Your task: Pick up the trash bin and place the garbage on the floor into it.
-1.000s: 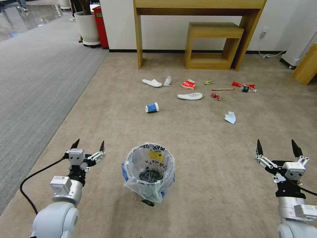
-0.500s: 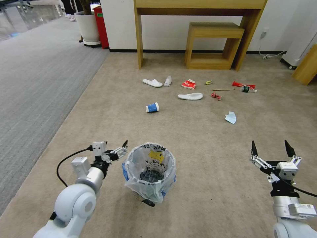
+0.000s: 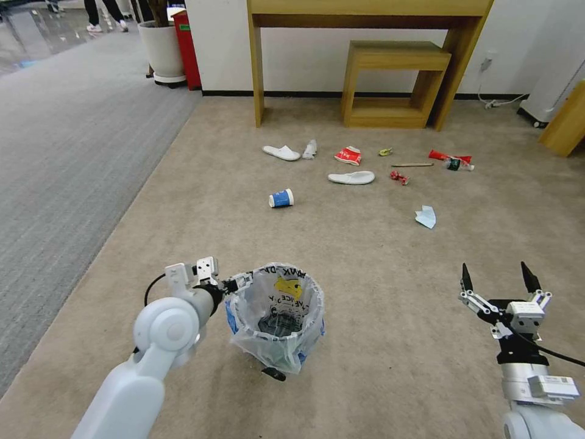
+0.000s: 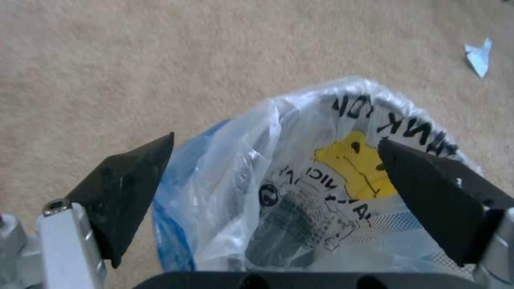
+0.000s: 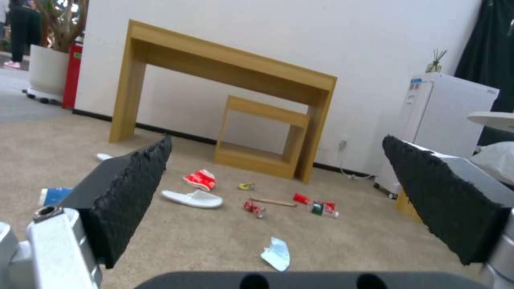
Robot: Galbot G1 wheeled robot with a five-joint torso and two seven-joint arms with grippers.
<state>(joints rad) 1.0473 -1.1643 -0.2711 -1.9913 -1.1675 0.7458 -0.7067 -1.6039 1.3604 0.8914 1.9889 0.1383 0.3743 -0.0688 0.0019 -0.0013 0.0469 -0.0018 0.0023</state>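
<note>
Right gripper point(image 5: 276, 202) fingers point(image 5: 128, 192) spread wide, framing a slipper point(image 5: 192, 198), red packet point(image 5: 200, 180) and mask point(image 5: 277, 253) on the floor point(image 5: 203, 237).

- An office or lobby-like indoor space: beige carpet point(image 3: 378, 268) meeting a grey ribbed carpet point(image 3: 67, 152).
- Plain wooden console table point(image 3: 365, 12) with 1 nested stool point(image 3: 396, 79) against a white wall.
- Potted plant point(image 3: 159, 49) and white cabinet point(image 5: 444, 120) nearby.

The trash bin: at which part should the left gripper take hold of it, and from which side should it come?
Probably the trash bin's left rim. The bin stands upright with an open mouth, and the left gripper is open at that side, so one finger could go inside and one outside the bag-covered wall.
</note>
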